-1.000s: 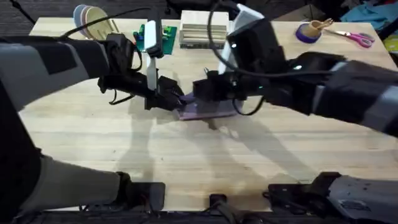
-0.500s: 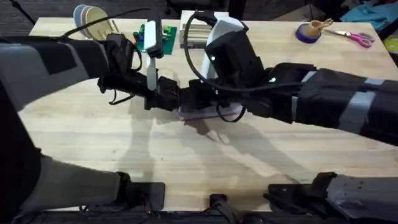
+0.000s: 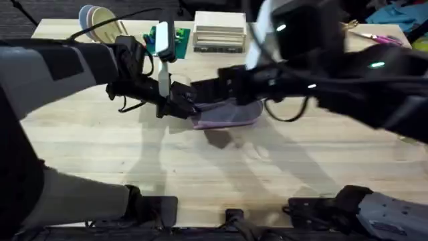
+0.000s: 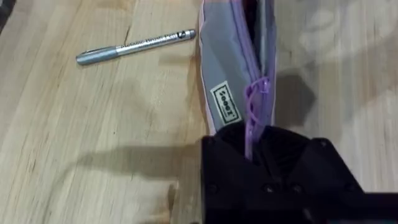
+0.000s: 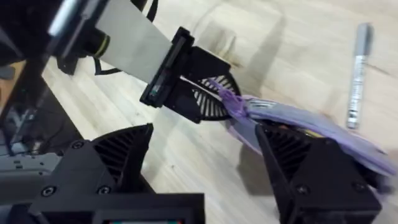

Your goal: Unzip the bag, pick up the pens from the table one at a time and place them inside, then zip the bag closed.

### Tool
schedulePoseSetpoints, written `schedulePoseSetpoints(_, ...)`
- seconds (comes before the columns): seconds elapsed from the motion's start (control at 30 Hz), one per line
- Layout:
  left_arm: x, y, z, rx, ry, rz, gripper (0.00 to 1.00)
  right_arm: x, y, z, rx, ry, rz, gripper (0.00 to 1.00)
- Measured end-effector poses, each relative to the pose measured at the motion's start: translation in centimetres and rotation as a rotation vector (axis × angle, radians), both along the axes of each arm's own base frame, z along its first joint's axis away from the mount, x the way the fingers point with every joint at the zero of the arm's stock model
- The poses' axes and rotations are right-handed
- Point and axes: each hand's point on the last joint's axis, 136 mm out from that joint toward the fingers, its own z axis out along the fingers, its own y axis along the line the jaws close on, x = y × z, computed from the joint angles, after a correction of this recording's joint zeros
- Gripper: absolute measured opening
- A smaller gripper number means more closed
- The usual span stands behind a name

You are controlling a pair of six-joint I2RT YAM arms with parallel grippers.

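Observation:
The lavender bag [image 3: 227, 115] lies at the middle of the table [image 3: 221, 174]. My left gripper [image 3: 182, 107] is shut on its left end. In the left wrist view the bag [image 4: 233, 68] has a grey face, its zipper stands parted along the top, and my left gripper [image 4: 252, 140] pinches the end by the purple pull. A silvery pen [image 4: 134, 46] lies on the wood just beyond the bag. My right gripper [image 5: 205, 134] hangs open above the bag [image 5: 298, 121], holding nothing. A bit of orange shows in the bag's opening. The silvery pen [image 5: 357, 74] lies past it.
The right arm [image 3: 328, 60] looms large and blurred over the table's back right. A cream box [image 3: 219, 30], a stack of bowls [image 3: 100, 23] and a green item [image 3: 160, 37] stand along the far edge. Pink-handled scissors [image 3: 384, 41] lie at the far right.
The right arm has lifted off the bag and swung up and to the right, closer to the camera. The left gripper has kept its hold on the bag's end.

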Motion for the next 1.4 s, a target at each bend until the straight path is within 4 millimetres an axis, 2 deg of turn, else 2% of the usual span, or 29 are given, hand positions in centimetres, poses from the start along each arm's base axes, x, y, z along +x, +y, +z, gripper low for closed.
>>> schedulePoseSetpoints(0.1,0.0,0.0,0.0,0.0,0.0,0.0,0.042,0.0,-1.9,1.3,-0.016,-0.036,-0.012,0.997)
schedulePoseSetpoints(0.3,0.0,0.0,0.0,-0.001,0.0,0.0,0.042,1.0,-5.0,2.5,-0.069,-0.129,-0.045,0.997)
schedulePoseSetpoints(0.33,0.0,0.0,0.0,-0.001,-0.001,0.0,0.103,1.2,-5.4,2.7,-0.077,-0.145,-0.053,0.997)
schedulePoseSetpoints(0.37,0.1,-0.1,0.1,-0.008,-0.006,-0.002,0.231,1.4,-5.7,2.8,-0.087,-0.158,-0.058,0.997)
schedulePoseSetpoints(0.5,0.1,-0.3,0.4,-0.025,-0.01,-0.006,0.85,1.9,-6.2,3.2,-0.13,-0.209,-0.043,0.998)
schedulePoseSetpoints(0.53,0.1,-0.3,0.4,-0.027,-0.007,-0.005,0.959,1.9,-6.2,3.4,-0.139,-0.227,-0.031,0.998)
schedulePoseSetpoints(0.57,0.1,-0.3,0.4,-0.029,-0.008,-0.005,0.983,1.9,-6.2,3.5,-0.15,-0.247,-0.015,0.998)
schedulePoseSetpoints(0.9,0.1,-0.5,0.6,-0.041,-0.008,-0.006,0.992,2.1,-6.4,3.6,-0.302,-0.471,0.174,0.997)
schedulePoseSetpoints(1.13,0.1,-0.4,0.7,-0.04,-0.011,-0.006,0.992,2.8,-7.2,3.5,-0.496,-0.686,0.331,0.998)
schedulePoseSetpoints(1.23,0.6,-0.4,1.2,-0.04,-0.02,-0.006,0.992,2.8,-7.3,3.4,-0.524,-0.723,0.367,0.998)
schedulePoseSetpoints(1.4,1.6,-0.4,3.3,-0.038,-0.03,-0.007,0.992,2.8,-7.3,3.5,-0.542,-0.75,0.393,0.998)
